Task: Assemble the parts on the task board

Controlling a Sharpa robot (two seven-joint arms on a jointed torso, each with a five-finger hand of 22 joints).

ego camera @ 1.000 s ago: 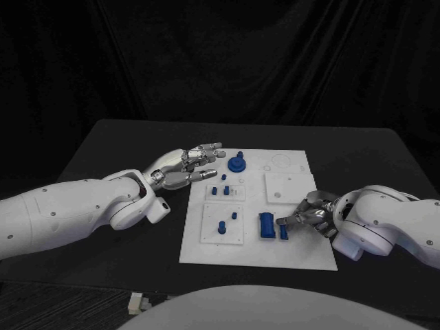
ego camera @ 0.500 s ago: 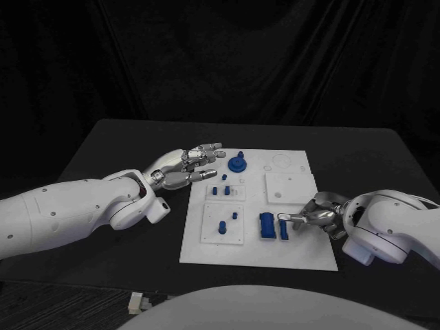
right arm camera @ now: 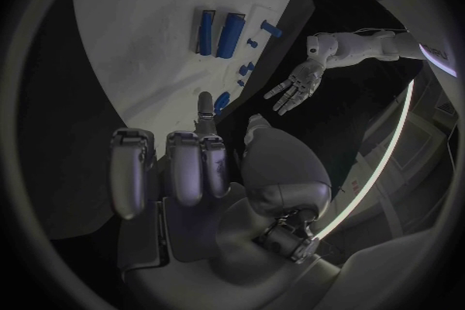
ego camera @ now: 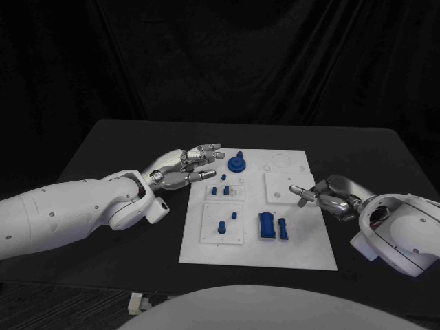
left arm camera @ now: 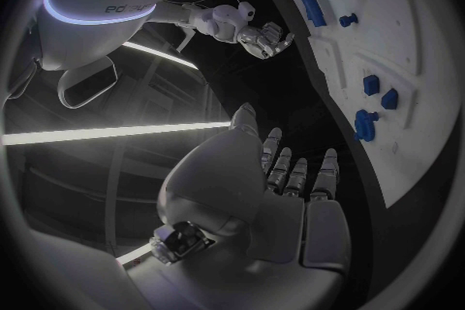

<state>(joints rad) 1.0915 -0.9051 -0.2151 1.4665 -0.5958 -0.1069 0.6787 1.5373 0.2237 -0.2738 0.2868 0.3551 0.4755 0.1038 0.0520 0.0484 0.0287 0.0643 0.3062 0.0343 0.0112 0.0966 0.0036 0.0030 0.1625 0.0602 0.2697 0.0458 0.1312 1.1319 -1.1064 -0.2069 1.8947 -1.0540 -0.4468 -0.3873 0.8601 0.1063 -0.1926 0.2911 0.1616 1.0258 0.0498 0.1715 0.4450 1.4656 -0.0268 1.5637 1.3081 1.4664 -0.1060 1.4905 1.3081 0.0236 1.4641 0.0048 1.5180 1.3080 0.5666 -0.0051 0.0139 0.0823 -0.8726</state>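
Note:
The white task board lies mid-table. On it are a blue knob piece at the far left corner, small blue parts, two short pegs and a blue block with a thin blue bar beside it. My left hand hovers at the board's left edge, fingers spread, holding nothing. My right hand is at the board's right edge, apart from the block and bar, with nothing in it. The right wrist view shows the block, the bar and the left hand.
Black table surrounds the board on all sides. Two raised white square panels sit on the board. The left wrist view shows the board and my right hand beyond it.
My right hand has lifted off the thin blue bar and drawn back to the board's right edge. The bar stays beside the block. The left hand has not moved.

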